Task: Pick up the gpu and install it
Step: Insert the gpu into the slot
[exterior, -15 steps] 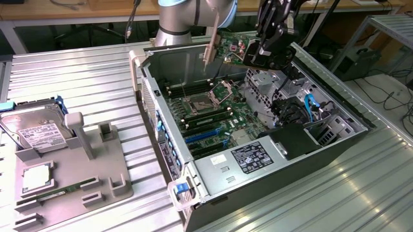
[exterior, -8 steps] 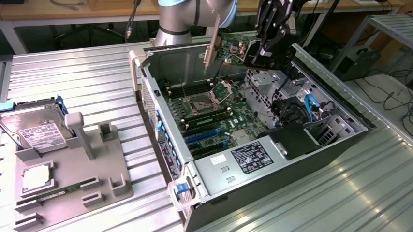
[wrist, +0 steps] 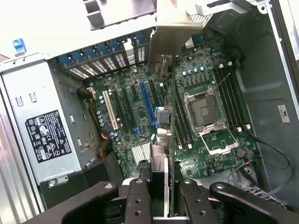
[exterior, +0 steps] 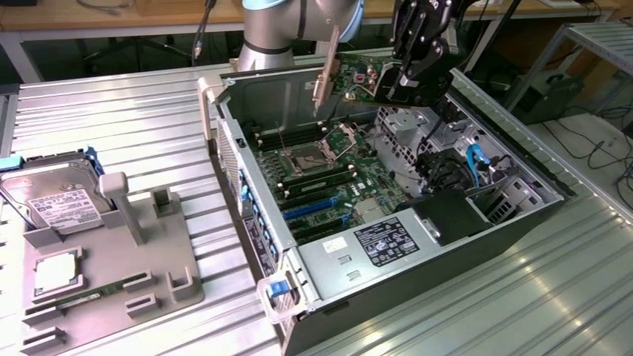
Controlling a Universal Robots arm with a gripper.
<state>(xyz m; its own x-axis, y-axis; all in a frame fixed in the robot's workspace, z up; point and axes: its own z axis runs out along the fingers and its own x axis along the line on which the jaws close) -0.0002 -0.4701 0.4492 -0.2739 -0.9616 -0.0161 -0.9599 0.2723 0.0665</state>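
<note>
Exterior view
Gripper: the gripper (exterior: 388, 83) is seen above the far end of the open computer case (exterior: 514, 167), clamped on the gpu.
Gpu: the gpu (exterior: 354, 74) is held on edge in the air, clear of the motherboard (exterior: 322, 185), with one short end taken between the jaws.
Bracket: the pale bracket (exterior: 325, 68) is carried at the end of the card away from the gripper, towards the exterior view's left, and hangs over the processor socket (exterior: 302, 159).
Fixture: a hard drive (exterior: 55, 196) is propped on the grey fixture (exterior: 129, 285) on the ribbed table (exterior: 118, 119), well apart from the case.

Wrist view
Grasp: the card is seen edge-on as a thin green line (wrist: 173, 126), pinched between the two black fingers (wrist: 140, 200).
Placement: the gpu is held over the board, between the processor socket and the row of expansion slots, near the blue slot (wrist: 147, 105) but not seated in any slot.
Bracket: the bracket is at the far end from the fingers, by the rear wall of the case.
Power supply: the labelled power supply (wrist: 42, 135) is beside the slots, apart from the card.
</note>
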